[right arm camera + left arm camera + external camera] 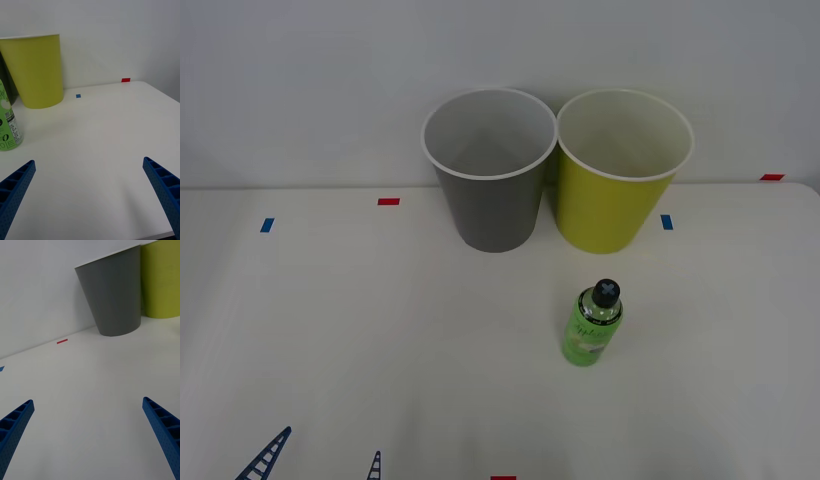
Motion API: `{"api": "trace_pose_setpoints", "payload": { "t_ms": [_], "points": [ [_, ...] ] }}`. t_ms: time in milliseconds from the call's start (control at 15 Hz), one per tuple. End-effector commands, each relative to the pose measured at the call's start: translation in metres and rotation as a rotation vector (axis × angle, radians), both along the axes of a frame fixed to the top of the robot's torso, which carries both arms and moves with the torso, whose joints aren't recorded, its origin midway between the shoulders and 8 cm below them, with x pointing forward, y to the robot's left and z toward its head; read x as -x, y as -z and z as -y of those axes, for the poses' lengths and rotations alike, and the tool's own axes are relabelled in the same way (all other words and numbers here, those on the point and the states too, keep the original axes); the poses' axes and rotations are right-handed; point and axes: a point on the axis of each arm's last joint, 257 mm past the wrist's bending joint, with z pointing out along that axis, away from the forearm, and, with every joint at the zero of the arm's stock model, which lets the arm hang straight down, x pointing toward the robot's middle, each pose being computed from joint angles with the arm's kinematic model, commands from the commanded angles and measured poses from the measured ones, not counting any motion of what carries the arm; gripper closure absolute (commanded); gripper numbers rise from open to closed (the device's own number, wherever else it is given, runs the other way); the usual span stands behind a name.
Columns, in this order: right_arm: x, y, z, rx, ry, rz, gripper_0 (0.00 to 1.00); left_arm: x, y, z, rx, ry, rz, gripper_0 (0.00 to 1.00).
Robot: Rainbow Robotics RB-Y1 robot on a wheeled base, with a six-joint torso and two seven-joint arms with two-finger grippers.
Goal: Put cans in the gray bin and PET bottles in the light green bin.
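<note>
— Where is the PET bottle [592, 326]?
— It stands upright on the white worktop [380, 340], in front of the light green bin [620, 180] and apart from it. The gray bin [488, 170] is just beside that bin, on its left.
— And the claws?
— The left claw [320, 458] is low at the near edge, spread wide. The right claw [90, 195] is also spread, holding nothing, with the bottle near one finger.

bottle [591, 326] before light green bin [620, 190], gray bin [488, 185] left
</note>
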Motion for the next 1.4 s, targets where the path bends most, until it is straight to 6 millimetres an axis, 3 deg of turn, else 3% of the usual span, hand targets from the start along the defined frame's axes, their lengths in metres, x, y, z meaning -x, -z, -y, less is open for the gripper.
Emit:
{"api": "trace_pose_setpoints", "payload": {
  "t_ms": [67,1400],
  "points": [
    [0.0,0.0,0.0,0.0,0.0,0.0,0.0,0.0,0.0,0.0,0.0,0.0,0.0,0.0],
    [0.0,0.0,0.0,0.0,0.0,0.0,0.0,0.0,0.0,0.0,0.0,0.0,0.0,0.0]
  ]
}}
